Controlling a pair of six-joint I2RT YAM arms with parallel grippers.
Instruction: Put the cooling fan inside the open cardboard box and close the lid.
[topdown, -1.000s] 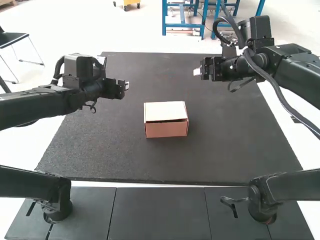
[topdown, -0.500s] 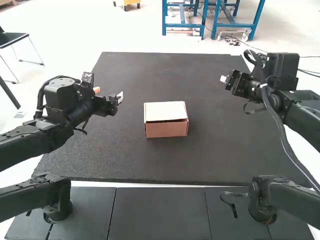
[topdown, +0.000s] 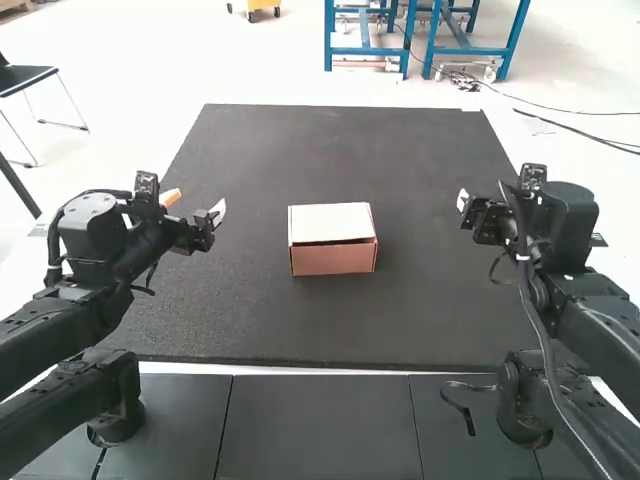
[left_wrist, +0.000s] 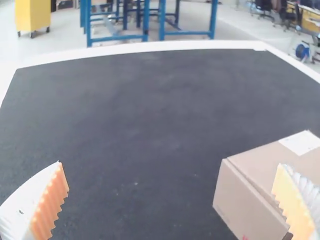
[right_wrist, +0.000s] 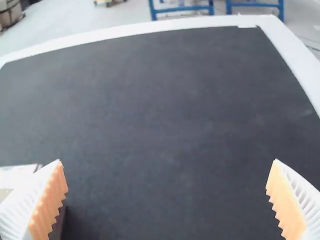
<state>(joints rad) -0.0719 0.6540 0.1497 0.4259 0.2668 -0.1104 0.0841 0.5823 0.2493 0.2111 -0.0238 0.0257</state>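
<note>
A small brown cardboard box (topdown: 332, 238) stands in the middle of the black mat (topdown: 330, 150) with its lid flat down. My left gripper (topdown: 195, 206) hangs to the left of the box, open and holding nothing. In the left wrist view the box (left_wrist: 257, 182) lies ahead, partly behind one ribbed finger (left_wrist: 296, 200), and the left gripper (left_wrist: 170, 210) is spread wide. My right gripper (topdown: 476, 213) hangs to the right of the box, also open with nothing in it. In the right wrist view the right gripper (right_wrist: 162, 205) is spread over bare mat, with a corner of the box (right_wrist: 15, 175) beside one finger (right_wrist: 42, 205).
The mat's white border (right_wrist: 150, 27) marks its far edge. Blue metal frames (topdown: 400, 35) stand on the floor beyond the table. Both arm bases (topdown: 110, 405) sit at the near edge.
Both arms have drawn back from the far part of the mat toward the near edge and outward. The box has stayed put with its lid down.
</note>
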